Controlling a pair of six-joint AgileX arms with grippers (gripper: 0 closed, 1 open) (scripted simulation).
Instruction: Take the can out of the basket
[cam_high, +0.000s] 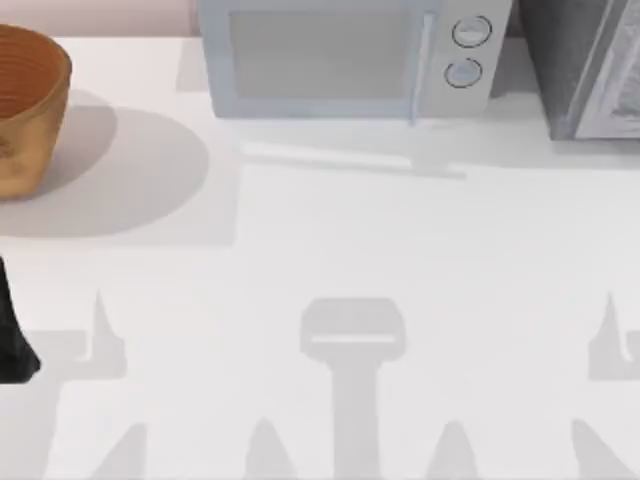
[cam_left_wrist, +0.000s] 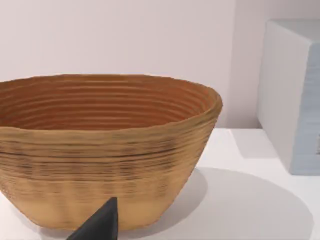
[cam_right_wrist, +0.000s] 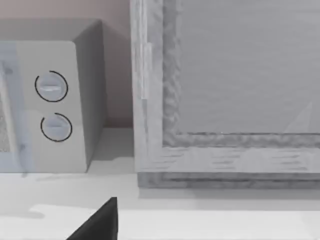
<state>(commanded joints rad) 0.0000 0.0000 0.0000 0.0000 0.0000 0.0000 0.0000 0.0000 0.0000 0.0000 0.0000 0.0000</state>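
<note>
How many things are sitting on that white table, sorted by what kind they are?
Baskets: 1, the orange-brown basket at the table's far left.
Microwaves: 1, the pale microwave at the back.
Grey cabinets: 1, the grey cabinet at the back right.
Total: 3. The can inside the basket is not visible from these angles.

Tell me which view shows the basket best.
The left wrist view: the basket sits close and nearly whole there, with its ribbed inner wall and outer side both visible, though not its bottom inside. The top view catches it cut off at the table's far left corner.
</note>
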